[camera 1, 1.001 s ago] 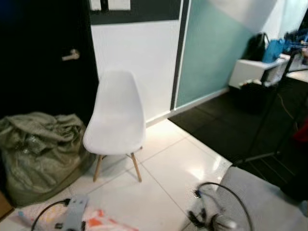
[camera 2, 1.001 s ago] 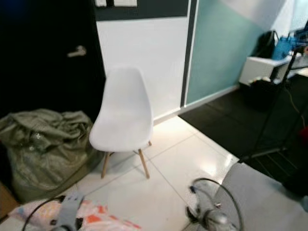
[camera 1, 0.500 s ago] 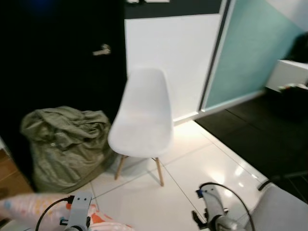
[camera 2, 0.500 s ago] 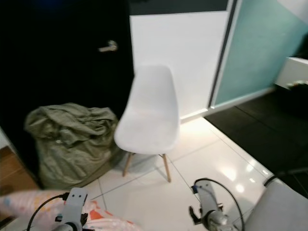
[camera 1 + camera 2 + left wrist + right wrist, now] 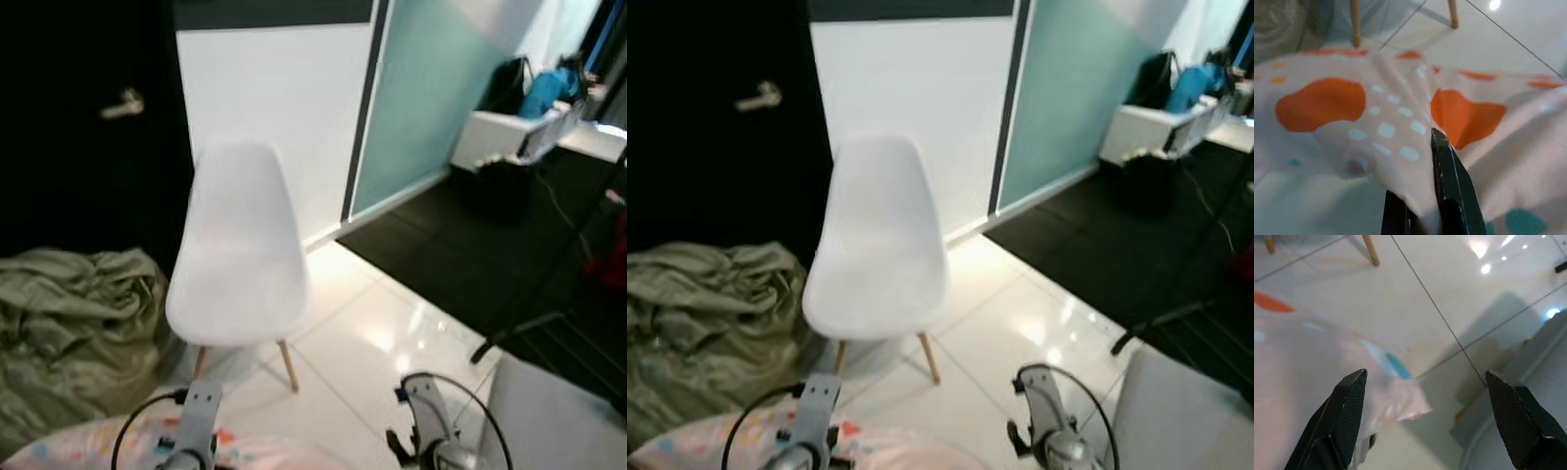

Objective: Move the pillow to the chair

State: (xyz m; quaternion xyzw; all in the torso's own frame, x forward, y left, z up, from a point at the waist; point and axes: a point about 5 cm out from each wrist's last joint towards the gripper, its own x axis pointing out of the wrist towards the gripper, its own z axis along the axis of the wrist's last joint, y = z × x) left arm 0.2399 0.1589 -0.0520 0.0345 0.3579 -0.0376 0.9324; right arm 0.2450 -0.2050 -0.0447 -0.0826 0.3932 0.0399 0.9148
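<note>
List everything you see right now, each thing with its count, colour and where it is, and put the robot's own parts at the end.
chair: one, white shell on wooden legs, on the pale tiles ahead, seat bare
pillow: one, peach with orange and teal spots, low in front of the robot, off the chair
sack: one, olive green, crumpled on the floor left of the chair
door: one, black with a metal handle, behind the sack
wall panel: one, teal, right of the chair
table: one, white, far right, bags on it
left gripper: one, black fingers pinched on a fold of the pillow
right gripper: one, black fingers spread wide beside the pillow's edge
</note>
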